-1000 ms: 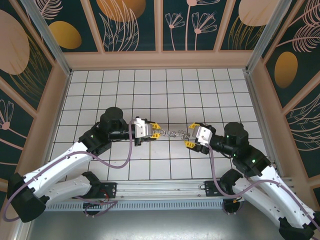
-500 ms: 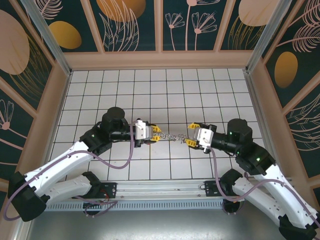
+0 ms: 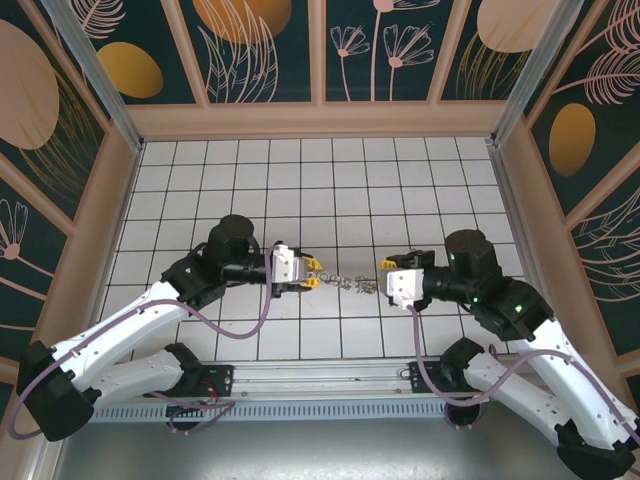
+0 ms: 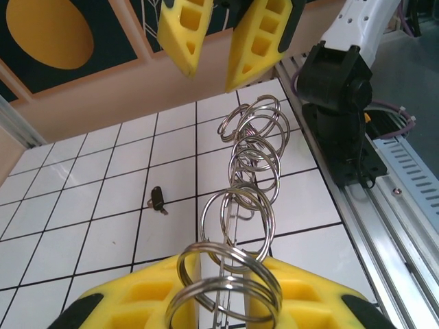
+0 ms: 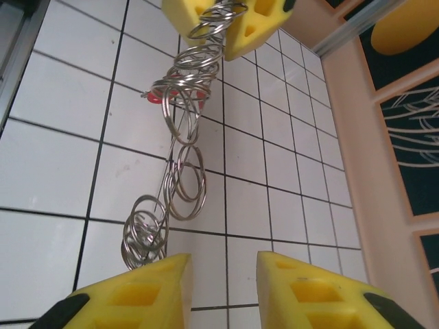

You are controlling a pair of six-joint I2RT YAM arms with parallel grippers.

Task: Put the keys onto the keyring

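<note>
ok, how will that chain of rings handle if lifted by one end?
Probably floppy: the ring chain is many separate loops linked loosely, so it should sag and swing. Likely light, being thin wire. Possibly slippery: smooth shiny metal in the left fingers, so it may twist or slide.

The table [image 3: 300,180] is a flat white top ruled by thin black lines into square tiles, and it runs left, right and far up to a pale wooden wall [image 3: 310,120]. Along its near edge lies a grey metal rail [image 3: 330,372]. Near the middle of the table a small dark-headed key [image 4: 158,200] lies flat across one of the black lines. A little way off, a red-headed key [image 5: 156,98] shows low against a tile, though whether it rests on the tile cannot be told.
</note>
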